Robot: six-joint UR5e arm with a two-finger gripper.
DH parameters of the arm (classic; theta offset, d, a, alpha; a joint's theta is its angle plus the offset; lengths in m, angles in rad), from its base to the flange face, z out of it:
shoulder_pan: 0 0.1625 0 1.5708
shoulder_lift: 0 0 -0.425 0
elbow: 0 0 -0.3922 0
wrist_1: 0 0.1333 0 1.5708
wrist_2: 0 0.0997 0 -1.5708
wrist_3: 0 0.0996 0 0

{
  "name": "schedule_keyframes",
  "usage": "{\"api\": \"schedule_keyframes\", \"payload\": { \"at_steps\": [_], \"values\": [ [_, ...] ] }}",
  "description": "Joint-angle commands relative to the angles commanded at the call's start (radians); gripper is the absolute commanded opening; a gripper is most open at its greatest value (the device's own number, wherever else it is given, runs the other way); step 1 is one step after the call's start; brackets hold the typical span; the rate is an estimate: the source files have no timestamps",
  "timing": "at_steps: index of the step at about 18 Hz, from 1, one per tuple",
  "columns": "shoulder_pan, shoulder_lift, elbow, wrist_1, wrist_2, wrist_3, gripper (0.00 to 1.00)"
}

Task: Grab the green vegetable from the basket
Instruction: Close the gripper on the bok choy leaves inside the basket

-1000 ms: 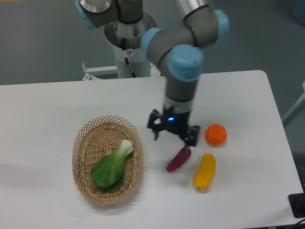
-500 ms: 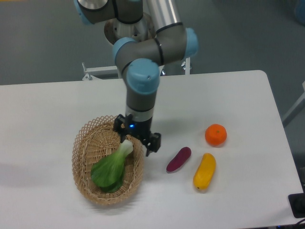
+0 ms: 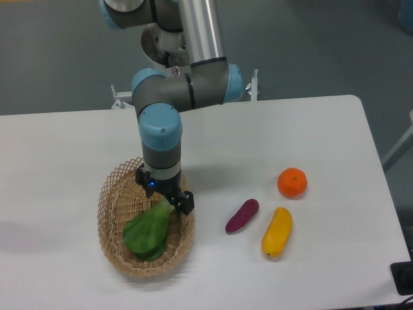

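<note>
Directly below the tool (image 3: pixel 164 196), green vegetable (image 3: pixel 148 231) in basket (image 3: pixel 111 213)

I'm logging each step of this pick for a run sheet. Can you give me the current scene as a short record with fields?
target: green vegetable, lying in the basket, leaves toward the camera, stalk end under the gripper
gripper: gripper over the stalk end, above the basket; open or shut not clear from this view
grasp: not confirmed, vegetable not lifted
outside the basket: purple vegetable, yellow vegetable and orange on the white table, to the basket's right
obstructions: nothing else in the basket
</note>
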Motion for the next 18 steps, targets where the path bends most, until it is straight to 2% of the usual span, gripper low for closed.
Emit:
{"api": "schedule_keyframes", "payload": {
  "at_steps": [10, 11, 16, 18],
  "values": [
    [-0.002, -0.029, -0.002, 0.008, 0.003, -0.023, 1.00],
    [-0.002, -0.029, -0.002, 0.008, 0.003, -0.023, 0.97],
    [-0.002, -0.025, 0.002, 0.008, 0.003, -0.017, 0.58],
    [-0.002, -0.020, 0.003, 0.008, 0.002, -0.012, 0.49]
  ]
}}
